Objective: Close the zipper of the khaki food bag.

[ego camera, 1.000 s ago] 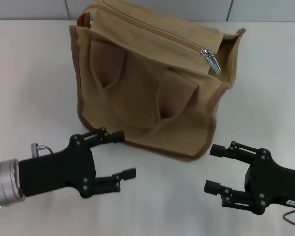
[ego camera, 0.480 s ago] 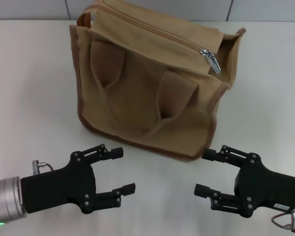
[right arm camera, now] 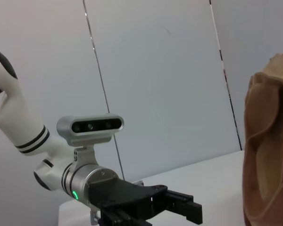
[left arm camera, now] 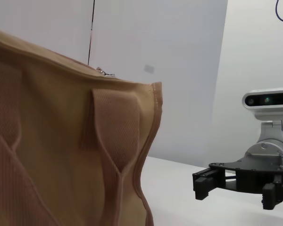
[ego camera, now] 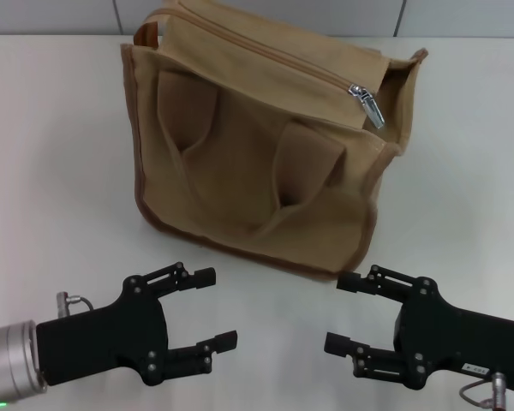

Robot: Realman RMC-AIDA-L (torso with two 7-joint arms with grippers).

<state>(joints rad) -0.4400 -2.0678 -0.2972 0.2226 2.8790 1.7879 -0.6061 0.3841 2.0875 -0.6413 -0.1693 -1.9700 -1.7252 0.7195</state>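
Both grippers are spread open and hold nothing. The right gripper (ego camera: 345, 313) has slid inward across the table (ego camera: 51, 154) over the last second, from the right edge of the head view toward the middle, and now sits lower in that view, its upper finger just off the bag's near bottom corner. The left gripper (ego camera: 212, 310) has dropped slightly toward the near edge and stays clear of the bag. The khaki food bag (ego camera: 257, 145) has not moved; it stands upright with its two loop handles (ego camera: 304, 167) limp against the front face. The zipper (ego camera: 265, 47) runs along the top panel, its silver pull tab (ego camera: 368, 104) at the right end beside a gap where the top is not yet closed. No contact has been made, so the task appears to be in its approach stage. Both arms reach in low from the near side, fingers pointing inward toward each other, well apart from the pull tab.
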